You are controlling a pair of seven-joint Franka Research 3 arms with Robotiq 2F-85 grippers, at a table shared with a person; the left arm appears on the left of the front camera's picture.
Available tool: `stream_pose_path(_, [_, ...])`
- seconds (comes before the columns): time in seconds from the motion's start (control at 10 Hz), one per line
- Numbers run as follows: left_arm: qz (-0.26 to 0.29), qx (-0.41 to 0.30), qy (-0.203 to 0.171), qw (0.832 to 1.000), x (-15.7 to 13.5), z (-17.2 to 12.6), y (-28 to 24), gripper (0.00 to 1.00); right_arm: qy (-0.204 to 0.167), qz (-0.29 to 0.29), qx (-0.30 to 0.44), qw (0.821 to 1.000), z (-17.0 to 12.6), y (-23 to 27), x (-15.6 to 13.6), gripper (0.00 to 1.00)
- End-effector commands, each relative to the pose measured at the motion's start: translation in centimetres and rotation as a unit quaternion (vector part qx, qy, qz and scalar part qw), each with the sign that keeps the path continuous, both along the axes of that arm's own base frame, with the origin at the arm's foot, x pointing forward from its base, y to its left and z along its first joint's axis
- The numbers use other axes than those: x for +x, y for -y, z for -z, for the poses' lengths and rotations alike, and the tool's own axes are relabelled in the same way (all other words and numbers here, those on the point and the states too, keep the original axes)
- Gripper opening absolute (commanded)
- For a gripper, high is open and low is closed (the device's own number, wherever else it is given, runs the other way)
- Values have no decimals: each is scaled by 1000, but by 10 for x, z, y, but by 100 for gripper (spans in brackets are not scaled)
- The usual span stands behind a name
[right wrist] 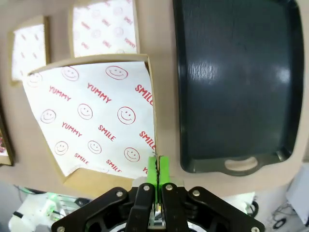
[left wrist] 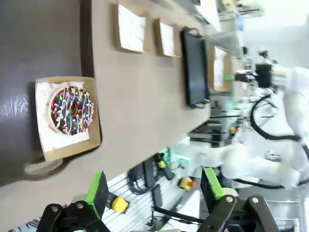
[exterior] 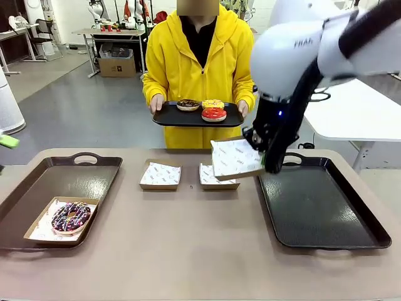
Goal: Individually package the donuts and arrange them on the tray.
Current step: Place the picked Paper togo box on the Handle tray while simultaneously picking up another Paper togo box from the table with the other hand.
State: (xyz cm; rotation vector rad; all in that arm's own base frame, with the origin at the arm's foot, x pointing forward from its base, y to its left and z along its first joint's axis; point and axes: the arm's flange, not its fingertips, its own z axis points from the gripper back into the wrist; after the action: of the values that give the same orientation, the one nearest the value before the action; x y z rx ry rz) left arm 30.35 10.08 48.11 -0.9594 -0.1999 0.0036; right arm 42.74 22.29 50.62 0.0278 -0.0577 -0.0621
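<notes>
A chocolate donut with coloured sprinkles [exterior: 71, 216] lies in a paper-lined box on the left tray [exterior: 37, 182]. The person holds a small black tray [exterior: 169, 117] carrying a chocolate donut [exterior: 187, 104], a yellow donut [exterior: 213, 103] and a red donut [exterior: 213, 114]. My right gripper [exterior: 270, 164] is shut on the edge of an empty paper-lined box [exterior: 235, 157], held tilted above the table beside the right tray [exterior: 319, 213]. The right wrist view has the gripper [right wrist: 158, 166] pinching that box [right wrist: 91, 121]. High off to the left of the left tray, my left gripper [left wrist: 157, 191] stands open.
Two empty paper-lined boxes [exterior: 160, 175] [exterior: 216, 177] sit side by side at the table's middle, near the far edge. The right tray [right wrist: 236, 82] holds nothing. The person stands at the far side behind the boxes.
</notes>
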Motion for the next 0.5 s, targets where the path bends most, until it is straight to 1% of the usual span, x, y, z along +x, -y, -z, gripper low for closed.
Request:
stream_pose_path(0.0, [4,-71,-20,997,0,14,-52,100,-28,-10,2,1000,-2,-16,55,0])
stream_pose_path(0.1, [-2,-93,-27,995,-3,18,-71,100,-33,-9,0,999,-6,-20,74,0])
stream_pose_path(0.2, [-10,-110,-28,993,-6,23,-87,100,-30,-14,-4,999,-8,-26,90,0])
stream_pose_path(0.4, [-33,-132,-31,990,-8,28,-101,100,-29,-18,-8,999,-8,-39,114,0])
